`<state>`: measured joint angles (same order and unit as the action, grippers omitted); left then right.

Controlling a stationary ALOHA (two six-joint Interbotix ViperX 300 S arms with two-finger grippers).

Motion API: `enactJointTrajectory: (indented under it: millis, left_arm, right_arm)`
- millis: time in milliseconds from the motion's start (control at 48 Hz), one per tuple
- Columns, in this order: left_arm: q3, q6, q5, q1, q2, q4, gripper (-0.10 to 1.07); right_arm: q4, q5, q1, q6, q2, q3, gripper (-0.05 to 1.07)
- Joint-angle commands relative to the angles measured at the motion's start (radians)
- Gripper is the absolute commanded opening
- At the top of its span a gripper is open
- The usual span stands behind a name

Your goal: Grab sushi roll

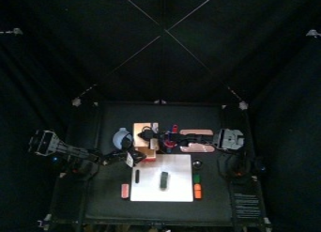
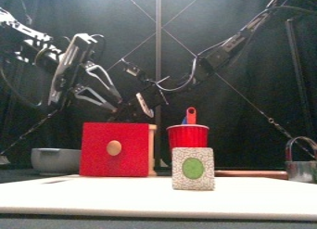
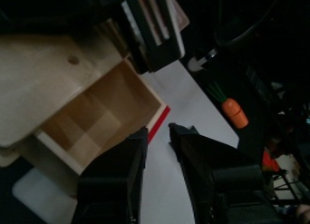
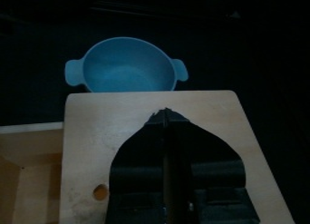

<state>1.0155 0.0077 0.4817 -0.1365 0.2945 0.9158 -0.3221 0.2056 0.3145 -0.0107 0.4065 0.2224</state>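
Top view: small black counter (image 1: 220, 206) inside black curtains, with a white mat (image 1: 145, 193) on its near half.
Sushi roll: the short, dark blackish-green oblong piece (image 1: 164, 182) lies on the white mat near its middle, free of both grippers.
Orange bars: two reddish-orange bar-shaped pieces (image 1: 126, 191) lie on the counter just off the mat, one to each side of the sushi roll, each apart from it.
Left gripper: the left gripper (image 3: 159, 137) hangs above the mat's far left part with its two black jaws a narrow gap apart and nothing between them; the wrist view shows an open light wooden box (image 3: 103, 119) just beside it.
Right gripper: the right gripper (image 4: 166, 119) has its jaws pressed together, empty, over a flat light wooden panel (image 4: 109, 114); a light blue round bowl with two handles (image 4: 127, 69) sits beyond the panel's edge.
Front view: a red cube-shaped box with a round wooden knob (image 2: 115, 149), a red cup (image 2: 187, 137) and the sushi roll's speckled white end with a round green centre are in view.
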Motion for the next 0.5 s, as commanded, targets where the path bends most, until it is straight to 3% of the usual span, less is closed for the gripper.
enactJointTrajectory:
  millis: [0, 271, 479]
  left_arm:
    - [-0.009, 0.006, 0.017, 0.003, 0.041, -0.040, 0.69]
    - [0.040, 0.005, 0.060, 0.005, 0.144, -0.193, 0.69]
    - [0.058, 0.009, 0.067, 0.009, 0.172, -0.334, 0.69]
  right_arm:
    - [0.003, -0.032, -0.002, -0.005, -0.025, 0.008, 0.04]
    - [0.003, -0.032, -0.021, -0.005, -0.130, 0.043, 0.04]
    - [0.014, -0.023, -0.040, -0.006, -0.221, 0.107, 0.04]
